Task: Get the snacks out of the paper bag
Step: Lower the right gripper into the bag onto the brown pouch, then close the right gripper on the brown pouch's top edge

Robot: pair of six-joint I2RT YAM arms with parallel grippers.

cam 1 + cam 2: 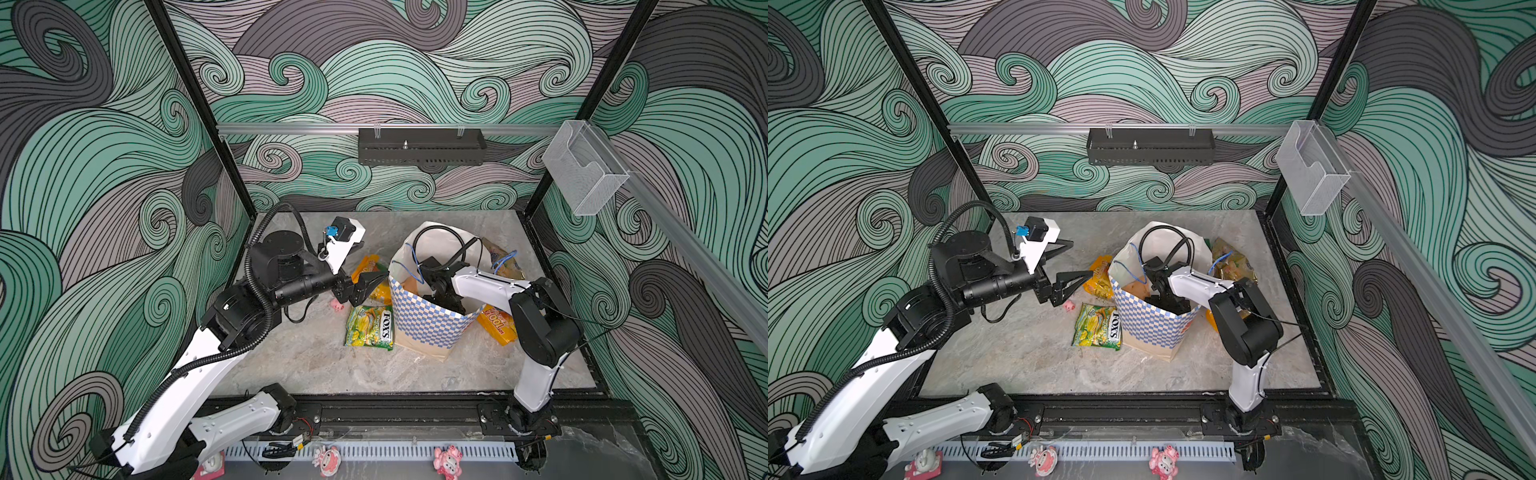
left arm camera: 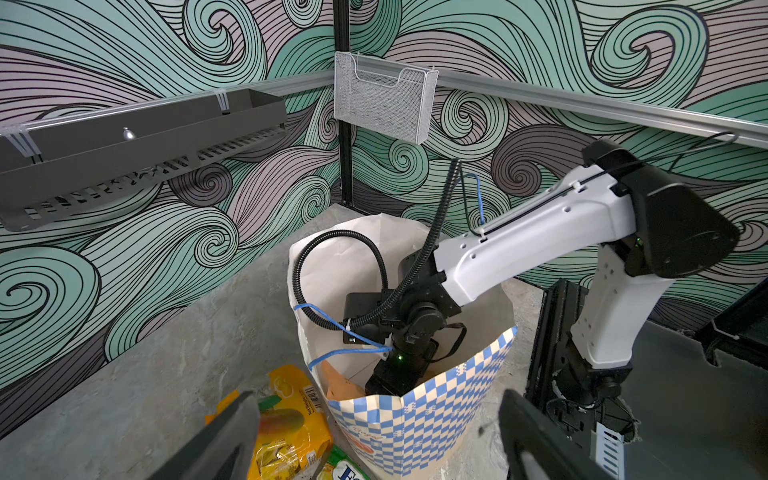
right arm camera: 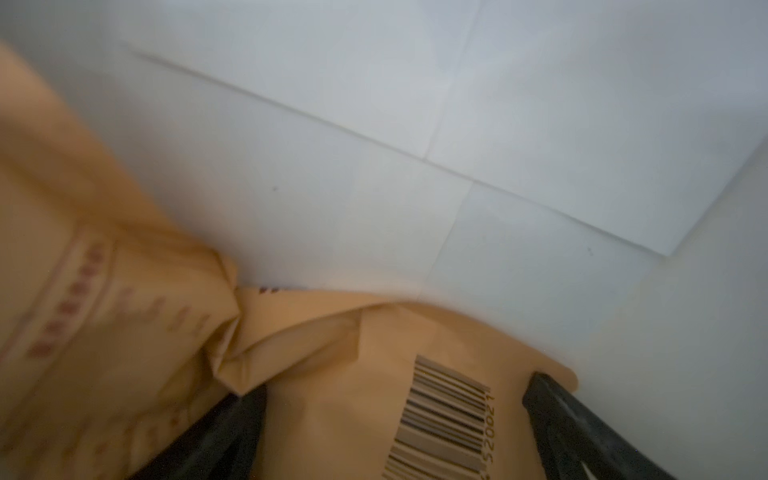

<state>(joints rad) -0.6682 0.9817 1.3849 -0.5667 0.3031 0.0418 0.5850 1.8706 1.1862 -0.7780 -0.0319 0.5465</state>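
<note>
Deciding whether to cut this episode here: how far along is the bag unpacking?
Done: four packets lie outside the paper bag: the FOX'S packet, an orange-yellow packet, an orange packet and a fourth packet behind it. In hand: right gripper is down inside the bag, jaws open astride a tan-orange packet, not yet gripped. Left gripper hovers open beside the bag. Left: lift that packet; deeper contents hidden.

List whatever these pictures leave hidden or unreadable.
- Right gripper: the paper bag wall hides it in both top views; the right wrist view's edge crops its fingers, so any grip on the tan packet is unclear.
- Bag contents: right arm blocks the opening; count unknown.
- Orange packet: bag and arm cover most of it in the top right view.
- Tan packet's lettering: blurred, right wrist view.
</note>
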